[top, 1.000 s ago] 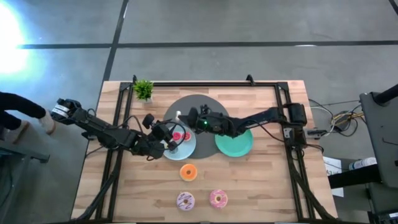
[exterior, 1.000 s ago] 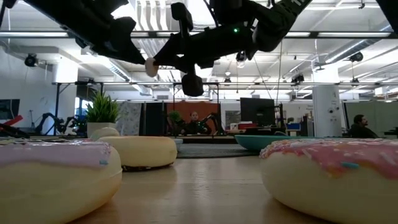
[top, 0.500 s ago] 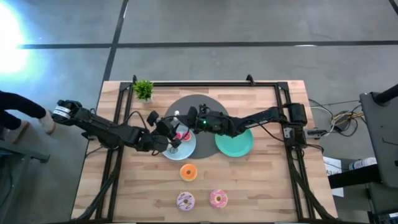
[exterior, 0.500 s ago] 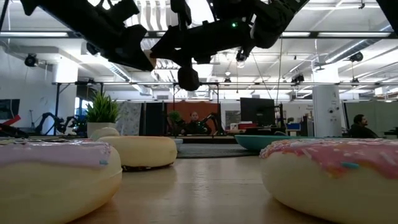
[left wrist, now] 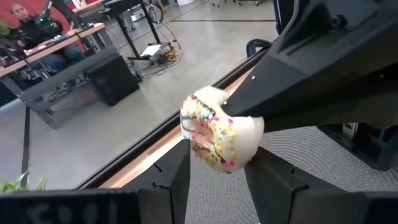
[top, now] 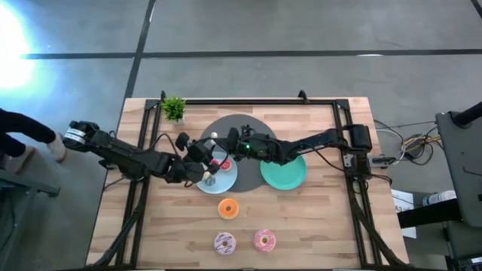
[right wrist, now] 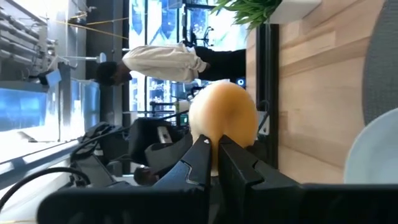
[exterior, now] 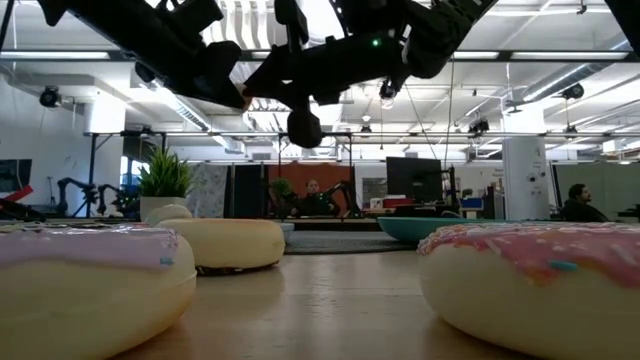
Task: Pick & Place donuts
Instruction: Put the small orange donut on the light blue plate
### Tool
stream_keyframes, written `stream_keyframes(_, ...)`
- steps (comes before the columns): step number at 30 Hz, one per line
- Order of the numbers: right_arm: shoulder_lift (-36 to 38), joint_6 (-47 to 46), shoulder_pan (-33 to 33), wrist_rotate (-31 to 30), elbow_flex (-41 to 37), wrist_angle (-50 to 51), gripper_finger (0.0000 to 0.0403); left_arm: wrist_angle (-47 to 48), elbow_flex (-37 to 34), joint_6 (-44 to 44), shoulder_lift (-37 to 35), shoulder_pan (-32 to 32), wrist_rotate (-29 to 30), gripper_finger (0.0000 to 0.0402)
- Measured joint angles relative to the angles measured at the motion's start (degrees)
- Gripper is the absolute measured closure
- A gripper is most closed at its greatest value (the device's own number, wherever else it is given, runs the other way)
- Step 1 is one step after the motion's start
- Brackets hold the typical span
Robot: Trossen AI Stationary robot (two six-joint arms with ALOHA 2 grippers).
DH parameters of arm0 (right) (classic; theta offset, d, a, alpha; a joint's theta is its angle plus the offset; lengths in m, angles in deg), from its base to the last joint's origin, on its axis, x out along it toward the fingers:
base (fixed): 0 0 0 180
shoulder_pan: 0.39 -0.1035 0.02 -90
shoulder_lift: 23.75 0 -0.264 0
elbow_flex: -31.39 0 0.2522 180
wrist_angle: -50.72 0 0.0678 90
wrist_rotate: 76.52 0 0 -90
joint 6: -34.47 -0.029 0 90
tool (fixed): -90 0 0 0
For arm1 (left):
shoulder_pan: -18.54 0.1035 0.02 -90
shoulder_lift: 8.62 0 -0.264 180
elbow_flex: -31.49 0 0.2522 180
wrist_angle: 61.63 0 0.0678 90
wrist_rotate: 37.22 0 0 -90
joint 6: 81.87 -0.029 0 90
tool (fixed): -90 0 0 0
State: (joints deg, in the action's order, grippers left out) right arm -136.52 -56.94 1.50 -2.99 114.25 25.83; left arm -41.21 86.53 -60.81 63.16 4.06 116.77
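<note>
A small cream donut with coloured sprinkles (left wrist: 217, 134) is held in the air by my right gripper (right wrist: 214, 152), over the far left rim of the light blue plate (top: 226, 179). It shows as a pale spot (top: 214, 137) in the high view. My left gripper (left wrist: 217, 177) is open, with one finger on each side of this donut's lower part; I cannot tell whether they touch it. Tiny red-pink donuts (top: 223, 163) lie on the blue plate. The orange (top: 227, 208), white-purple sprinkled (top: 224, 242) and pink (top: 264, 240) donuts rest flat on the wood. My right gripper pinches the small donut by its rim (right wrist: 214, 140) between its two fingers, which stand close together. The fingers (left wrist: 292, 106) come roughly level from the table's right. The donut is lifted clear and stands on edge, its sprinkled face (left wrist: 208, 130) turned toward my left gripper.
The green plate (top: 290, 175) lies under the right arm. The grey disc (top: 241, 124) lies behind both plates. A potted plant (top: 174, 108) stands at the far left corner. A black frame (top: 248, 101) runs along the table's edges. A person's dark trouser leg shows beyond the left edge.
My left gripper has moved toward the far edge, from over the blue plate's near left part to the donut held by my right gripper. The right gripper has risen slightly with the donut.
</note>
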Motion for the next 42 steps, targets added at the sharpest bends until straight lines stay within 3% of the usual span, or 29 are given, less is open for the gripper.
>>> stream_keyframes(11, 0.02, -1.28, 0.00, -0.07, 0.00, 1.54, 0.0390, 0.02, 0.06, -0.70, 0.00, 0.00, 0.29, 0.0286)
stream_keyframes(20, 0.11, -1.56, 0.17, -0.22, -0.01, 2.52, 0.0390, -0.14, 0.37, -1.88, 0.00, -0.02, -1.06, 0.0382)
stream_keyframes(23, 0.11, 0.06, 0.17, -0.19, -0.02, 2.58, 0.0382, -0.13, 0.37, -1.93, 0.00, -0.02, -1.29, 0.0396)
stream_keyframes(30, 0.54, 10.03, 0.37, 3.47, -0.15, 3.74, 0.0304, 1.50, 0.37, -4.38, 0.00, -0.05, -1.09, 0.0399)
stream_keyframes(36, 5.88, 22.27, 0.43, 8.61, -0.76, 16.03, 0.0232, 9.28, -0.10, -2.26, -0.02, -0.15, -3.31, 0.0399)
stream_keyframes(42, 17.23, 33.14, 0.27, 4.50, -2.17, 32.15, 0.0205, 13.89, -1.63, -1.58, 0.65, -1.64, -17.28, 0.0399)
